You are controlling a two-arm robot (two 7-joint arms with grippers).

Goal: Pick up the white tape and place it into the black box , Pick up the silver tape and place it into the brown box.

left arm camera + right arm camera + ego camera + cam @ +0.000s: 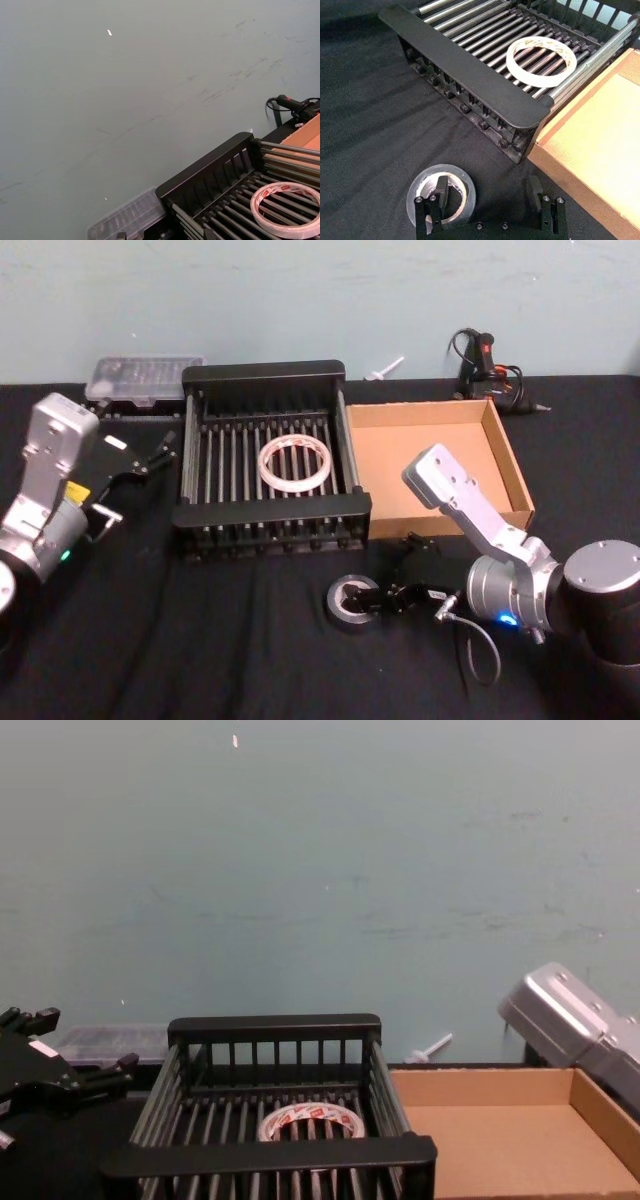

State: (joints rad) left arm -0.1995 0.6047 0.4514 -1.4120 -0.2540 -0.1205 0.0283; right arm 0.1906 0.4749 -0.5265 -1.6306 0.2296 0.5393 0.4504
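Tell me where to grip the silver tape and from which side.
Grip the ring wall of the silver tape: one finger in its core, one outside, coming in at a slant from the right and above. It lies flat on the black cloth in front of the black box, hole facing up, so the wall is the only part to pinch. The right tool is open there already, one finger over the hole.

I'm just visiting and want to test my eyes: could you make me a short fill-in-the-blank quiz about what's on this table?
1. The white tape lies flat inside the ____ box.
2. The brown box holds ____.
3. The right pincer has one finger inside the hole of the ____ tape.
4. The left pincer is raised to the ____ of the black box.

Missing words: black; nothing; silver; left
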